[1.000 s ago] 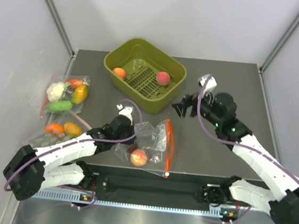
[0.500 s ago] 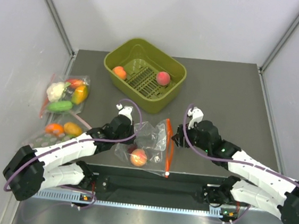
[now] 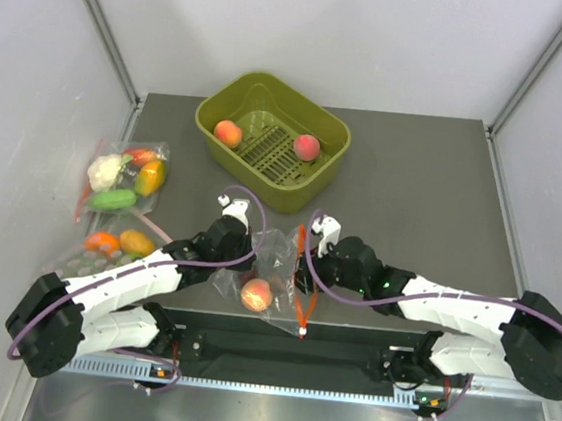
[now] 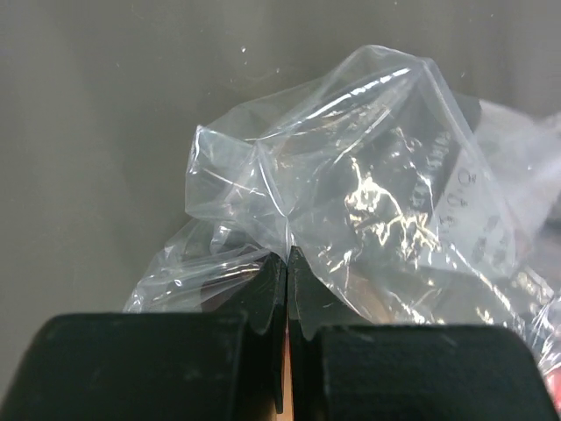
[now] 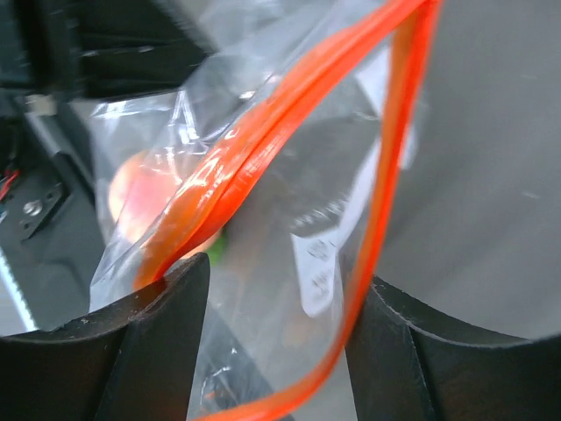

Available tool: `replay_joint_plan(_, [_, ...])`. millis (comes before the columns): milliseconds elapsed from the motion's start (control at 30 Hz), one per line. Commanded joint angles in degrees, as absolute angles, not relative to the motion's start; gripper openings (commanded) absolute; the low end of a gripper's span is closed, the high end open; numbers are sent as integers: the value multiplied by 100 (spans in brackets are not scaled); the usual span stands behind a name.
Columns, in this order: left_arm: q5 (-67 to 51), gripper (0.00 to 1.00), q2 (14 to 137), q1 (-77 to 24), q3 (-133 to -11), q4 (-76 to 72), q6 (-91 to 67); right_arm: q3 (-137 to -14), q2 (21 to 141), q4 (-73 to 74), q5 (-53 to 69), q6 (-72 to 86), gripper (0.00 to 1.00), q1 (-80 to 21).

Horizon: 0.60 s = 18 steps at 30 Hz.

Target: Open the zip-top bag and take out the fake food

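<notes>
**Now: bag pinched, mouth gaping**

Finds the crinkly clear plastic zip-top bag (image 3: 278,256) near the front edge of the dark grey worktop (image 3: 434,186), between the two arms. Clamps a fold of that film in the left hand (image 4: 287,289), black fingers pressed together with only plastic between them. Shows the right hand (image 5: 276,298) spread wide at the bag's mouth, with the orange-red zip strip (image 5: 263,149) parted in two: thick band touching the left finger, thin band running just beside the right finger. Has one small round orange-yellow and pink fake peach (image 3: 255,293) inside the bag, toward the front. Has a second peach (image 3: 228,132) and a third peach (image 3: 307,147) in the olive-green plastic basket (image 3: 304,183) at the back, well apart from the bag. Places a clear bag of cauliflower and cucumber (image 3: 124,176) and a clear bag of orange and green pieces (image 3: 117,244) at the worktop's left edge.
</notes>
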<state>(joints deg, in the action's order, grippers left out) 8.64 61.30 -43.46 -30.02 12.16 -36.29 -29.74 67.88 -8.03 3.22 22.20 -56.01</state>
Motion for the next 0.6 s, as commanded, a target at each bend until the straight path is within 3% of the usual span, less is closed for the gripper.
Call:
replay_joint_plan(0, [932, 0, 6143, -4315, -3085, 879, -3770, -3295, 7039, -1696, 650, 2373, 59, -5914])
replay_joint_plan(267, [1019, 0, 6231, -4315, -2979, 756, -3806, -3463, 7374, -1636, 203, 2452, 62, -6258])
replay_joint_plan(567, [1046, 0, 6135, -4315, -2935, 826, -3718, -3076, 5767, -134, -1168, 2540, 76, -6258])
